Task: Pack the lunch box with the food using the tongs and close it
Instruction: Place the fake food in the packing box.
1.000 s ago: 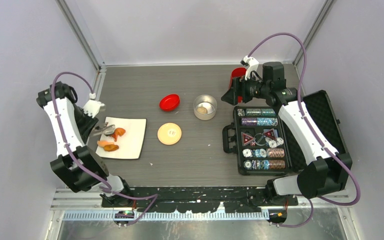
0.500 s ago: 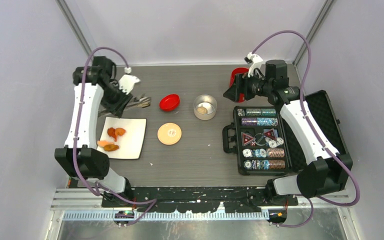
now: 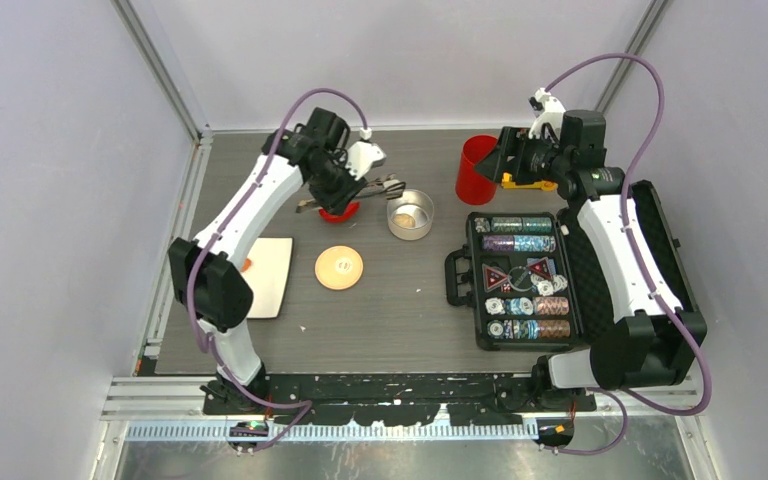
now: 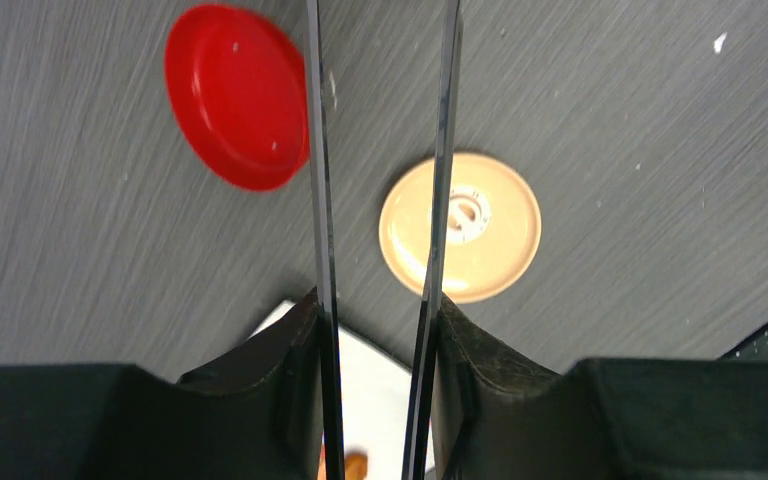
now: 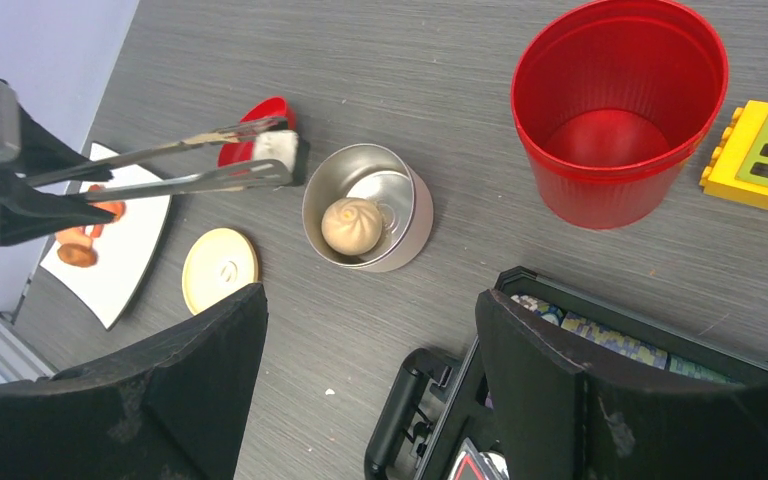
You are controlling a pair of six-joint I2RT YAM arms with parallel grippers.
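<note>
My left gripper (image 3: pixel 340 188) is shut on the silver tongs (image 3: pixel 385 186); their two arms run up the left wrist view (image 4: pixel 318 200). The tong tips pinch a whitish piece of food with a dark part (image 5: pixel 278 148), held just left of the lunch box (image 5: pixel 367 220). This steel tin (image 3: pixel 410 213) has a pale bun (image 5: pixel 351 225) in it. Its tan lid (image 3: pixel 339 268) lies flat on the table (image 4: pixel 490 235). Orange-brown food pieces (image 5: pixel 80 250) remain on the white plate (image 5: pixel 125 265). My right gripper (image 5: pixel 365 330) hangs open near the red cup (image 3: pixel 475 168), holding nothing.
A small red bowl (image 4: pixel 230 95) lies under the tongs. The red cup (image 5: pixel 620 110) and a yellow block (image 5: pixel 765 155) stand at the back right. The open black case of poker chips (image 3: pixel 520 280) takes up the right side. The plate (image 3: pixel 272 275) sits at the left.
My left arm has swung from the plate up and right across the table, carrying the tongs and the whitish piece to the tin. The right gripper has shifted a little right, uncovering the red cup.
</note>
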